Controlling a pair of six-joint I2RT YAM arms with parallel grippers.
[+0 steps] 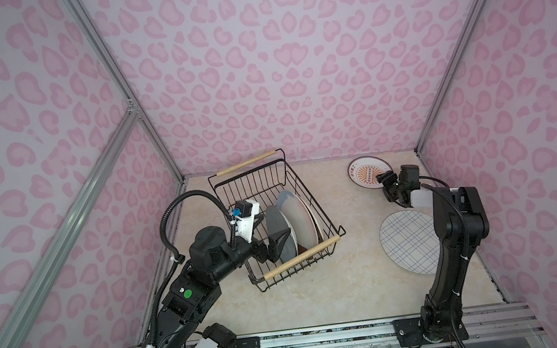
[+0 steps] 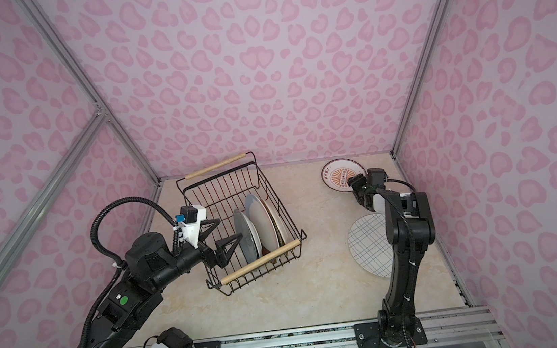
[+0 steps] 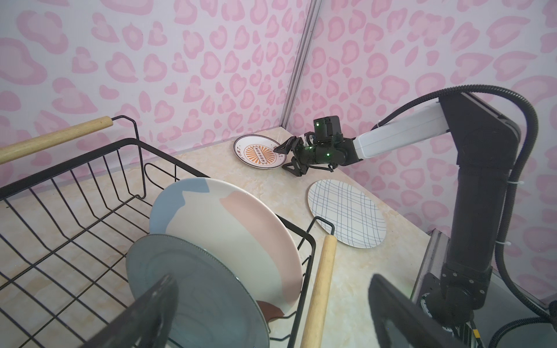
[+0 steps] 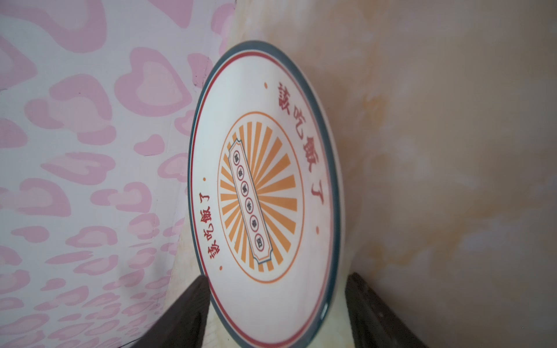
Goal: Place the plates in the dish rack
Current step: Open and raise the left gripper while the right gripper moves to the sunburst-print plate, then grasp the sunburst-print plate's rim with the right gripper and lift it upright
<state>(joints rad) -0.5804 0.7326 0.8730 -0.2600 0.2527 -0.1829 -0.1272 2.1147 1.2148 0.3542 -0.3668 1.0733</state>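
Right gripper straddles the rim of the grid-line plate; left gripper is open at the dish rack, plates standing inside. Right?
Wrong plate. The right gripper straddles the rim of the orange sunburst plate, as the right wrist view shows; the grid-line plate lies flat, apart from it. The left gripper is open at the dish rack, plates standing inside.

The sunburst plate (image 4: 262, 192) bears the red characters 該吃飯了 twice around its rim.
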